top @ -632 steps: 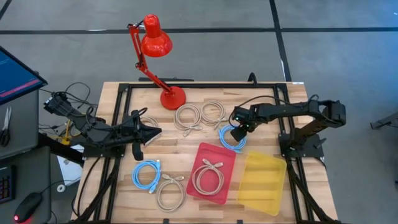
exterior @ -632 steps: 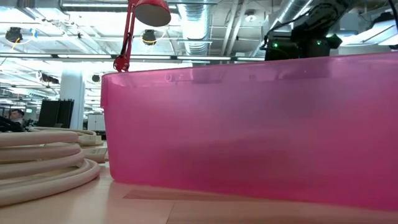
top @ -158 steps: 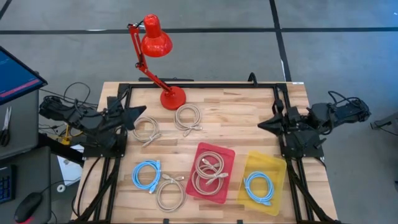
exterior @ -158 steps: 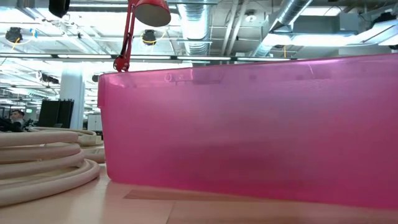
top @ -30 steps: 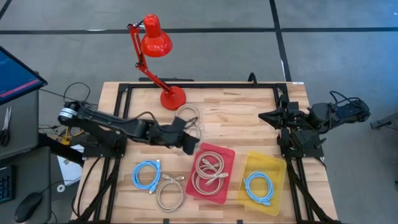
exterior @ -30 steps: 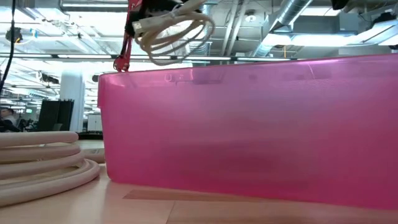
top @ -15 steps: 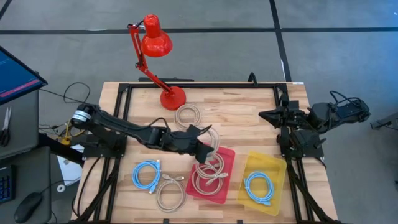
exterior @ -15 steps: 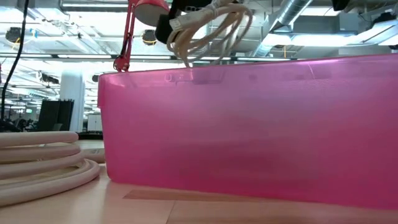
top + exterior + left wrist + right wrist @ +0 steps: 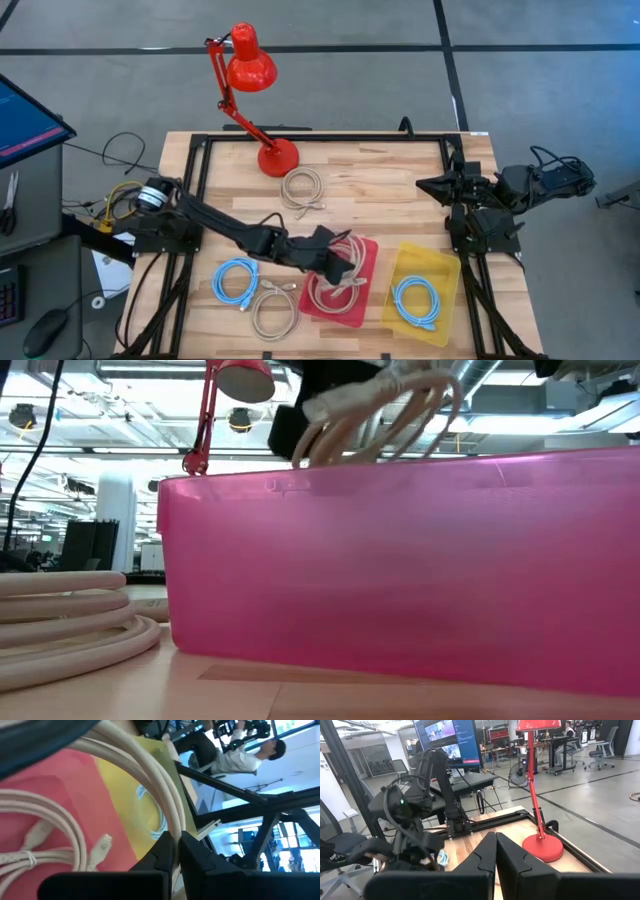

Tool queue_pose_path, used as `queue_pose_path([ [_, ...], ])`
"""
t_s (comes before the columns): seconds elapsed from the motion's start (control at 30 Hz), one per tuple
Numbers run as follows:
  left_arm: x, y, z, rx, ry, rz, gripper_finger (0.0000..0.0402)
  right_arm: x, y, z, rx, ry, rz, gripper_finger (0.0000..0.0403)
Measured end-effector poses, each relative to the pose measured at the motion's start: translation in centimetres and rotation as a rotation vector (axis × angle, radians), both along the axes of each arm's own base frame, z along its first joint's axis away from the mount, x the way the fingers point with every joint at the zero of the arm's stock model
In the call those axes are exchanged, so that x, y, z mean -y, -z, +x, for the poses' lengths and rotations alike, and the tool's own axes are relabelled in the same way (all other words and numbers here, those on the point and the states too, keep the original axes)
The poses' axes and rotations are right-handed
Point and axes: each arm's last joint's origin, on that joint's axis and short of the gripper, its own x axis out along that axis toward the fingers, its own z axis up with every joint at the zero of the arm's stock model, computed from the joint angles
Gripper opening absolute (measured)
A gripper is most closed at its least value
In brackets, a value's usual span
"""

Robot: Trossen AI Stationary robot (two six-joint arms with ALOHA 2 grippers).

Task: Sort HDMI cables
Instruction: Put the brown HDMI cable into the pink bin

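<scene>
The left arm reaches across the wooden tabletop [image 9: 400, 190] with its left hand [image 9: 335, 262] over the far-left part of the pink bin [image 9: 366, 250], its fingers pinched tight on a beige coil [image 9: 345, 250] that hangs above the bin. In the low view that held coil shows over the bin's rim, its loops drooping from the dark hand [image 9: 340, 400], with the bin's pink wall filling most of the picture. The left wrist view shows the gripped strand running between the closed fingers [image 9: 165, 852], and below it more beige cable with connectors lying on the bin's pink floor [image 9: 45, 835]; in the high view these lie as beige loops inside the bin [image 9: 330, 292]. The yellow bin [image 9: 440, 270] stands just right of the pink one and holds a light blue coil [image 9: 413, 302]. On the bare tabletop a beige coil [image 9: 303, 187] lies near the base of the red lamp [image 9: 278, 157], a second light blue coil [image 9: 235, 280] lies left of the pink bin, and another beige coil [image 9: 273, 308] lies just beside it toward the near edge. The right hand [image 9: 428, 185] waits at the tabletop's right edge, fingers shut and empty.
</scene>
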Motion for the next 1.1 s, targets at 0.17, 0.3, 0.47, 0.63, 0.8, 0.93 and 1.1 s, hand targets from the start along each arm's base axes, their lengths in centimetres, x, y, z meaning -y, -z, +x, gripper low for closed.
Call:
queue_pose_path([
  [0.17, 0.3, 1.6, 0.4, -0.050, 0.019, -0.021, 0.0013, 0.0, 0.0, 0.0, 0.000, 0.000, 0.000, 0.0000],
  [0.3, 0.5, 3.1, 0.8, -0.092, 0.031, -0.041, 0.0013, 0.0, 0.0, 0.0, 0.000, 0.000, 0.001, 0.0000],
  [0.47, 0.6, 4.3, 1.0, -0.124, 0.042, -0.041, 0.0013, 0.0, 0.0, 0.0, 0.002, 0.001, 0.010, 0.0000],
  [0.63, 0.0, 4.3, 1.2, -0.117, 0.015, -0.034, 0.0016, 0.0, 0.0, 0.0, 0.005, 0.002, 0.025, 0.0000],
  [0.8, -0.9, 3.2, 1.8, -0.025, 0.020, -0.043, 0.0073, 0.0, 0.0, 0.0, 0.004, 0.002, 0.025, 0.0000],
  [0.93, -1.3, 2.9, 2.1, 0.006, 0.036, -0.061, 0.0113, 0.0, 0.0, 0.0, 0.004, 0.001, 0.024, 0.0000],
  [1.1, -1.4, 2.2, 2.4, 0.065, 0.105, -0.107, 0.0128, 0.0, 0.0, 0.0, 0.003, 0.001, 0.024, 0.0000],
])
